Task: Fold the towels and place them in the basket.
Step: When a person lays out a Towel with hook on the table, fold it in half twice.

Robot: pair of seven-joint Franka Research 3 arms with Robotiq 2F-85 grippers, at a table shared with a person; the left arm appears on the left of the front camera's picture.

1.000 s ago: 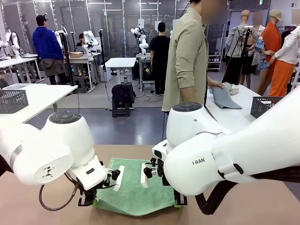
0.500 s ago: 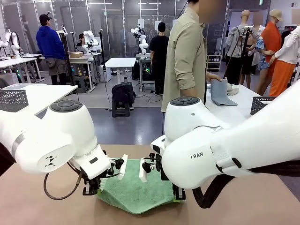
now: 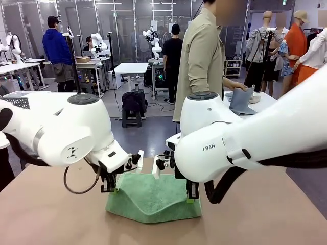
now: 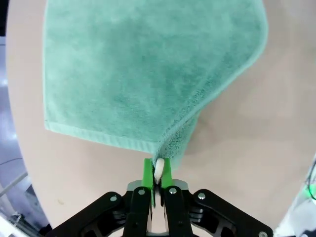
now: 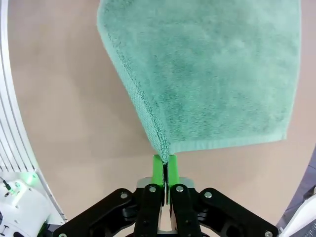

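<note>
**Two grippers, one green towel, both clamped tight**

Two white arms fill the near side of the room, the left arm (image 3: 66, 138) swinging in from one side and the right arm (image 3: 245, 148) from the other, both bent down over the tan table (image 3: 46, 219). Beyond them, a person in a beige shirt (image 3: 204, 56) stands side-on at another table with a hand on a grey-blue cloth (image 3: 241, 101).

Between the arms lies the mint green towel (image 3: 153, 200), near the middle of the table. Most of it rests flat on the tabletop, while two of its corners are held up well off the surface and the cloth sags between them.

The left gripper (image 3: 113, 188) has its green pads pressed fully together on one raised corner; from the left wrist view a pale scrap shows between the pads, and I cannot tell what it is. The right gripper (image 3: 190, 197) is likewise clamped all the way down, with the other raised corner nipped between its fingertips and the towel's hem running away from it.
</note>
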